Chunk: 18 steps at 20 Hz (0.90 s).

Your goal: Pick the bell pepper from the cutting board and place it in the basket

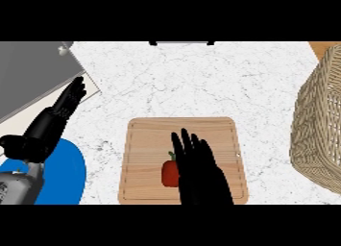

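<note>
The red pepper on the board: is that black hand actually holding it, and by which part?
Nothing is held. The right hand lies flat with straight fingers over the bell pepper, covering its right side. The left hand rests open at the left.

Probably kitchen: marble counter [201, 81], cutting board [148, 144]

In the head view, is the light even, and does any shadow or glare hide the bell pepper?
Head view: light is even and soft, no glare on the marble counter; no shadow hides the bell pepper, only the right hand covers its right side above the cutting board; the basket is cut off at the right edge.
</note>
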{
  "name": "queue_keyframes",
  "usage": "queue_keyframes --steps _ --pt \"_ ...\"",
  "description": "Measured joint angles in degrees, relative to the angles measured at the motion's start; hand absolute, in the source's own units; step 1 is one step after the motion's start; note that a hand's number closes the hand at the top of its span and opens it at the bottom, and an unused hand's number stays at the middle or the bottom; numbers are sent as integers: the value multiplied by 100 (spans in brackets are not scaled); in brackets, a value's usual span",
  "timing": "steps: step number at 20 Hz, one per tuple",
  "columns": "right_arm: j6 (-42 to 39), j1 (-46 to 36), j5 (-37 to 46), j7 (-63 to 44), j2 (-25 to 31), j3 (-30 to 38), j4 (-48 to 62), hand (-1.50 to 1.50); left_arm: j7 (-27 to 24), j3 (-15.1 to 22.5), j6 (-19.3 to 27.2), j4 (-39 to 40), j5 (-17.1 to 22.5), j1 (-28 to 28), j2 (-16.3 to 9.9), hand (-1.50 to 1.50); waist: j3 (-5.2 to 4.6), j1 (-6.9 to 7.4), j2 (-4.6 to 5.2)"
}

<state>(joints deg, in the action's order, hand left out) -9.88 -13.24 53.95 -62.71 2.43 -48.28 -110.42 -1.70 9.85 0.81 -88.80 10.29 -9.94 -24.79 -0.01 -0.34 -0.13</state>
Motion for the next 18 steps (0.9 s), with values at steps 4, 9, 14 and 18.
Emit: queue_keyframes --steps 4,9,14,18 --pt "251 148 308 245 -70 87 485 -150 -20 -18 -38 -74 -148 70 113 0 1 27 6" --pt "619 157 481 440 -143 221 1023 -150 32 -133 -151 -70 -266 26 289 0 2 38 12" --pt "995 301 627 530 -205 10 1231 -150 160 -297 -294 -91 -412 -25 454 0 1 40 10" --pt "1223 88 410 568 -225 -11 1430 -150 184 -464 -485 -10 -471 -84 488 0 1 46 12"
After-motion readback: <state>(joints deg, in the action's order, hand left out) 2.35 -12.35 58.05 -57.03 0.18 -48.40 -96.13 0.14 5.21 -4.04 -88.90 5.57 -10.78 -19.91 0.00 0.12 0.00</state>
